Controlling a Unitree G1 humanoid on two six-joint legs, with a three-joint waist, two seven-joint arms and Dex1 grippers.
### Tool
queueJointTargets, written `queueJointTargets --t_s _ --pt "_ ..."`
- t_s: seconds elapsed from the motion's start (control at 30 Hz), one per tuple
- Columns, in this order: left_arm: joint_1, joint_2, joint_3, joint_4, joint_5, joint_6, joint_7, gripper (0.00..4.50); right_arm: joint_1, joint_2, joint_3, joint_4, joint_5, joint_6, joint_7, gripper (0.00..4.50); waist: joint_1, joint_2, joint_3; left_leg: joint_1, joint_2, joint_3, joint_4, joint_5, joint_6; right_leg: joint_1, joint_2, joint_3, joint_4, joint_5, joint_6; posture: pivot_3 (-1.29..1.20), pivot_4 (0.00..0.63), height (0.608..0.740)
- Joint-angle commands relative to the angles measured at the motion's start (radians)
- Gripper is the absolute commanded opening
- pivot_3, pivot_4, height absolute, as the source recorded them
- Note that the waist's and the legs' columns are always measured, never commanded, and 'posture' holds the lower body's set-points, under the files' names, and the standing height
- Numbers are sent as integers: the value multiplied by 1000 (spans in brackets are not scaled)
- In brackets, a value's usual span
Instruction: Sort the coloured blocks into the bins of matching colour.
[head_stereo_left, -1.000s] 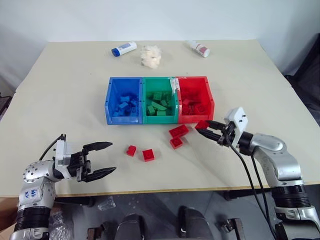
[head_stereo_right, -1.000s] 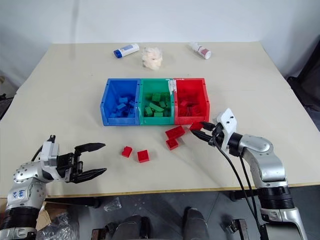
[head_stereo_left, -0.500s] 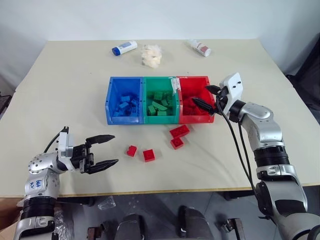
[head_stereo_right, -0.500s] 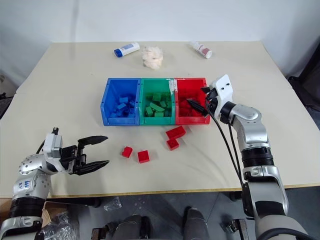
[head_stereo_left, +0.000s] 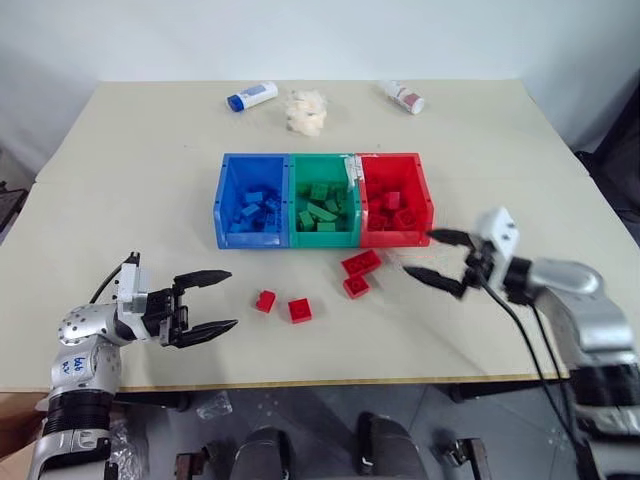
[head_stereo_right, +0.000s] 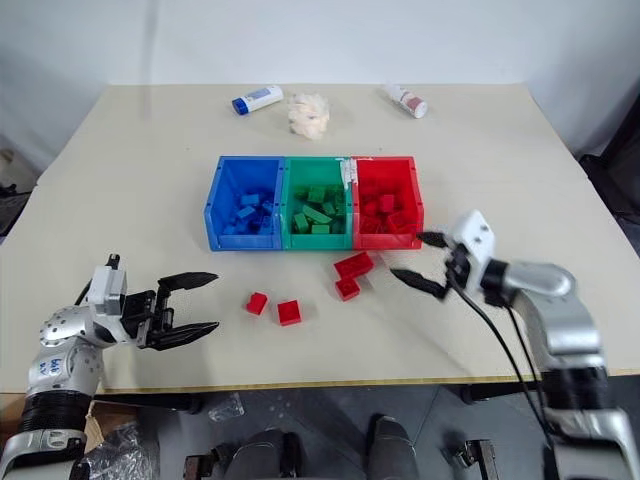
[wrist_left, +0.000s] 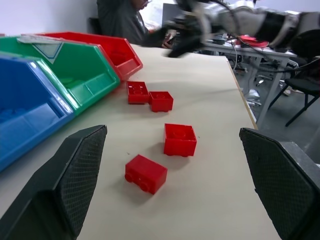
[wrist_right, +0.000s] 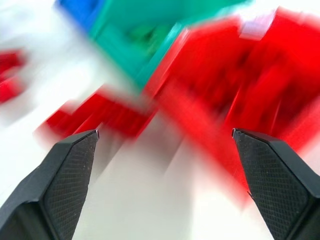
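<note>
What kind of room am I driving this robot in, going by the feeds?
Probably a lab or workshop. The sorting is staged on a plain beige table against a bare white wall, and the left wrist view shows a person beside cluttered workbenches behind it.

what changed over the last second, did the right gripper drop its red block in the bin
Yes, it appears so. The right gripper, shut on a red block a second ago, swung over the red bin, opened, and has come back toward the robot empty. The left gripper stayed open; four red blocks still lie on the table.
</note>
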Motion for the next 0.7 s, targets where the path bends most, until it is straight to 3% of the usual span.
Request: queueJointTargets --t_s 0.03,0.2,0.3,0.5,0.7 --pt "-10 11 13 -2 -2 -7 -13 4500 130 -84 -141 -116 77 22 63 4467 0 0 0 0 0 0 0 0 0 0 0 0 0 0 0 0 150 740" --pt "-20 26 14 22 1 -6 -24 4500 330 -154 -263 -159 94 9 126 4467 -3 0 0 2 0 0 0 0 0 1 0 0 1 0 0 0 150 740" --pt "-29 29 12 34 3 -7 -28 4500 347 -154 -258 -189 107 -5 133 4467 -5 0 0 2 0 0 0 0 0 1 0 1 1 0 0 0 150 740" --pt "-50 26 2 43 7 -6 -29 4500 230 -100 -82 -245 81 53 54 4467 -3 -1 0 3 0 0 0 0 0 1 0 1 1 0 0 0 150 740" --pt "-14 11 -5 -18 -2 2 -13 4500 41 89 164 -161 -26 82 -78 4467 -4 -1 0 2 0 0 1 0 0 1 0 0 2 0 0 0 150 740"
